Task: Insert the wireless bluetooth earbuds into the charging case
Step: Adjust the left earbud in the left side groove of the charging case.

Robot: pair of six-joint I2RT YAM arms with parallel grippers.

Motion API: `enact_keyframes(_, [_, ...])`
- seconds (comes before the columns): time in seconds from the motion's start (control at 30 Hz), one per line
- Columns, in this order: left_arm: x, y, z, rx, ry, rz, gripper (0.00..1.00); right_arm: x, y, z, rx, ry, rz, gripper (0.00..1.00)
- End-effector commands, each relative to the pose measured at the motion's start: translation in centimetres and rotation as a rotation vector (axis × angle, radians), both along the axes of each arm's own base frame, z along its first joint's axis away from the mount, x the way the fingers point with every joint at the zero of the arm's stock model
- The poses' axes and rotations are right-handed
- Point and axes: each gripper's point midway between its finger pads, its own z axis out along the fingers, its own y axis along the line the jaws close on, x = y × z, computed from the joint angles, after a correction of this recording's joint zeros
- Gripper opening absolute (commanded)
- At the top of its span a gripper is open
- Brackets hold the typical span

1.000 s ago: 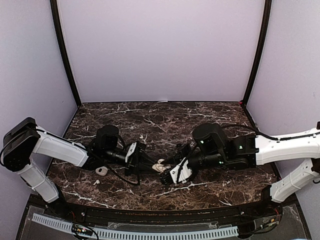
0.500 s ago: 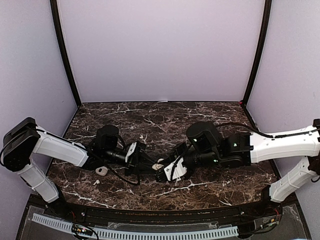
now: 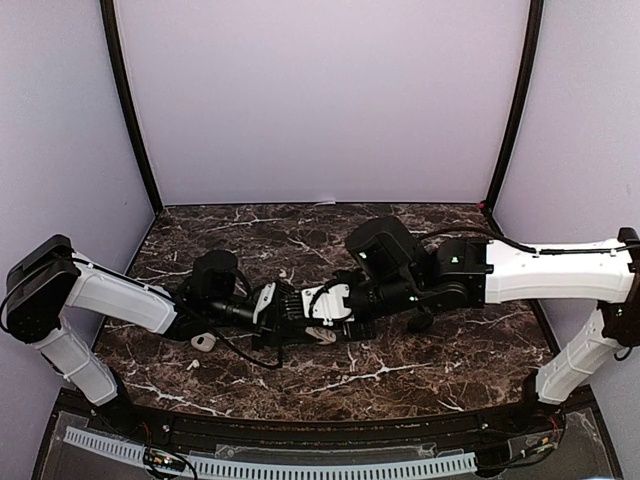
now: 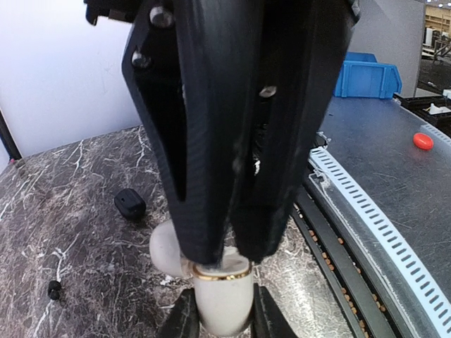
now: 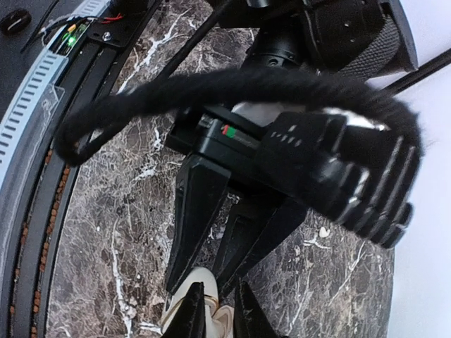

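My left gripper [image 3: 306, 322] [image 4: 224, 324] is shut on the body of an open white charging case [image 4: 222, 303] with a gold rim. Its lid [image 4: 165, 248] hangs open to one side. My right gripper [image 3: 320, 316] [image 4: 229, 253] points down into the case's opening with its tips nearly together. A pale sliver that looks like a white earbud sits between them. In the right wrist view the left gripper's fingers straddle the case [image 5: 184, 292], with the right gripper's tips at its opening. A loose white earbud [image 5: 323, 231] lies on the marble.
A second white case [image 3: 203, 341] and a white earbud [image 3: 192, 365] lie left of the left gripper, and another earbud [image 3: 287, 272] lies behind it. A black case [image 4: 130, 203] and a small black earbud [image 4: 53, 287] lie beyond the held case. The table's front rail [image 3: 300, 465] is near.
My right arm has swung left and brought its gripper from beside the case to right over its opening. The left arm and the case have stayed put.
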Motion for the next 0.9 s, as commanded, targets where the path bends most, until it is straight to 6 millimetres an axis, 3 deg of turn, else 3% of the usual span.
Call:
enact_keyframes(0.0, [0.7, -0.2, 1.6, -0.041, -0.058, 0.029, 0.00, -0.6, 1.2, 2.2, 0.082, 0.223, -0.122, 0.15])
enact_keyframes(0.2, [0.5, -0.2, 1.9, -0.073, -0.055, 0.030, 0.00, -1.6, 1.0, 4.3, 0.200, 0.295, -0.117, 0.20])
enact_keyframes(0.4, [0.0, 0.0, 1.9, -0.077, -0.050, 0.010, 0.00, -0.8, -1.4, 2.2, 0.108, 0.183, -0.142, 0.19])
enact_keyframes(0.53, [-0.5, 0.1, 1.9, -0.078, -0.048, -0.022, 0.00, -0.6, -3.2, 0.3, 0.036, 0.037, -0.076, 0.25])
enact_keyframes(0.87, [-1.3, 0.0, 2.1, -0.075, -0.012, -0.078, 0.00, -0.3, -3.2, 0.1, 0.016, -0.268, 0.130, 0.28])
